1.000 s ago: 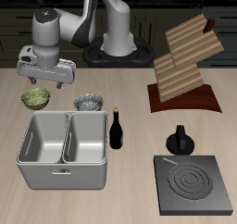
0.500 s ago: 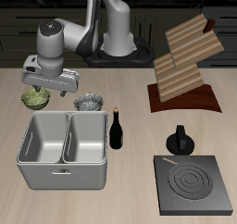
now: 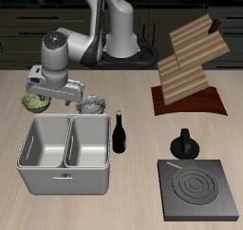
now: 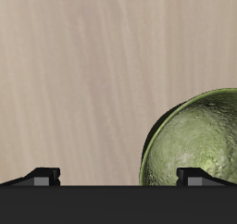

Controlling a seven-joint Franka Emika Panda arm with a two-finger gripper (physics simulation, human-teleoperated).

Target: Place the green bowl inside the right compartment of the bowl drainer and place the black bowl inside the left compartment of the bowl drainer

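Observation:
The olive-green bowl (image 3: pixel 35 102) sits on the table just behind the bowl drainer (image 3: pixel 64 181), a light-grey double basin with both wells empty. The speckled black bowl (image 3: pixel 92 105) stands beside it, also behind the drainer. My gripper (image 3: pixel 60 98) hangs low over the table between the two bowls, open and holding nothing. In the wrist view the green bowl (image 4: pixel 199 140) lies off to one side, under one fingertip (image 4: pixel 194 175); its rim lies between the fingers.
A dark wine bottle (image 3: pixel 121 132) stands upright beside the drainer. A wooden rack (image 3: pixel 194 67) stands farther back. A black kettle-like pot (image 3: pixel 184 143) and a dark stove plate (image 3: pixel 198 189) are near the front.
The gripper has come down toward the table and shifted a little toward the black bowl. Both bowls have stayed put.

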